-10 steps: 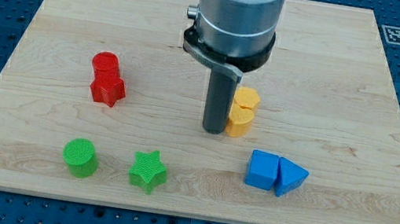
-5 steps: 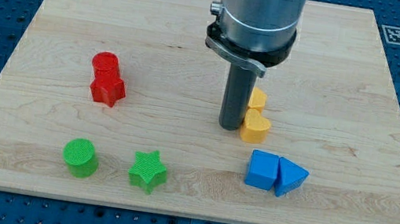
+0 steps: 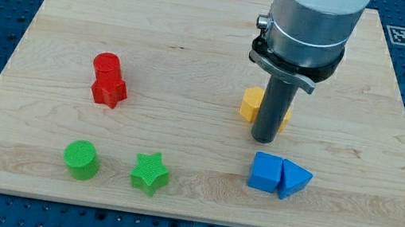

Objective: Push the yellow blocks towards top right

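The arm has no pincer, only a rod; my tip (image 3: 264, 141) stands on the wooden board (image 3: 198, 32) right of centre — just above the blue cube (image 3: 265, 172) and blue triangle (image 3: 295, 179). The 2 yellow blocks (image 3: 251, 103) sit behind the rod, partly hidden.

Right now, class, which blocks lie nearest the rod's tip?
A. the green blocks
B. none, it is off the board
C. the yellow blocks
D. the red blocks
C: my tip stands right against the yellow blocks, partly hiding them, with the blue blocks just below toward the view's bottom; the red blocks and the green blocks lie far off at the view's left.
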Controlling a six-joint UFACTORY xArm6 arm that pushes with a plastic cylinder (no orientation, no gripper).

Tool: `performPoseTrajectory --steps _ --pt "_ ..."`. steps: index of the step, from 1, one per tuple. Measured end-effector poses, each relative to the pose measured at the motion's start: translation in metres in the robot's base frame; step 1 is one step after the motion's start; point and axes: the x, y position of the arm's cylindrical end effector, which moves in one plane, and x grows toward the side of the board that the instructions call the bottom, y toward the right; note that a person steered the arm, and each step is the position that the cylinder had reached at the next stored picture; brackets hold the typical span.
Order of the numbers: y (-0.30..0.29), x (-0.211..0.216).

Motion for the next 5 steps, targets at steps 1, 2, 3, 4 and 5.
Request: performPoseTrajectory --steps 1,2,3,4,5 --pt "0.028 0.002" --pt "0.051 0.002" --pt "0.051 0.004" --pt "0.054 0.022" --pt "0.058 0.029"
